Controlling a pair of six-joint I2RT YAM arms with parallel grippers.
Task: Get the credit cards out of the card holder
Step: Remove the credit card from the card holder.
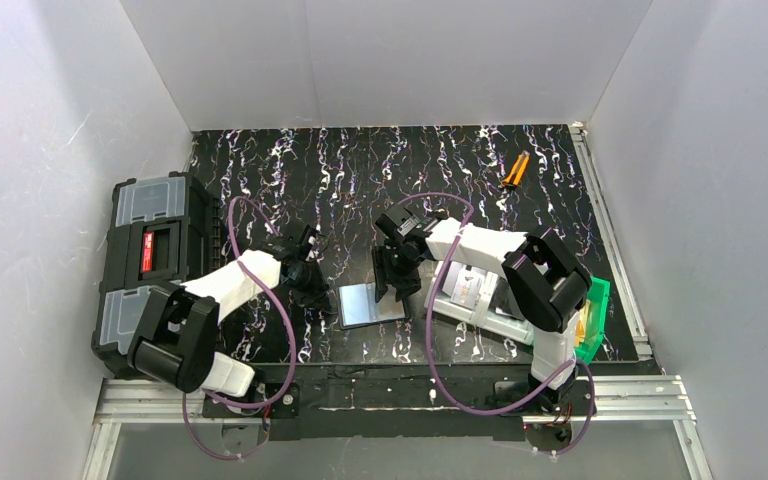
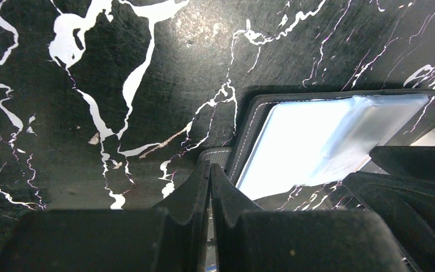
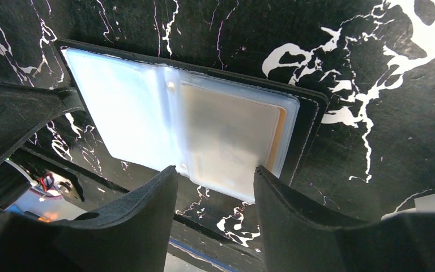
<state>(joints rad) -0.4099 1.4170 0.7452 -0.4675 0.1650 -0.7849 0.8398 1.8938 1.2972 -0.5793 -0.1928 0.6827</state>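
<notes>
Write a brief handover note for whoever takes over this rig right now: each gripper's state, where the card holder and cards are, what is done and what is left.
Left gripper: shut, tips at a corner of the card holder; whether it pins it down I cannot tell.
Right gripper: open, above the holder's pockets, holding nothing.
Card holder: open, flat on the table, between the two grippers.
Credit card: one, orange-tan at its edge, inside a clear pocket; no other can be made out.
Done: holder opened.
Left: pull the cards out; none is out yet.
</notes>
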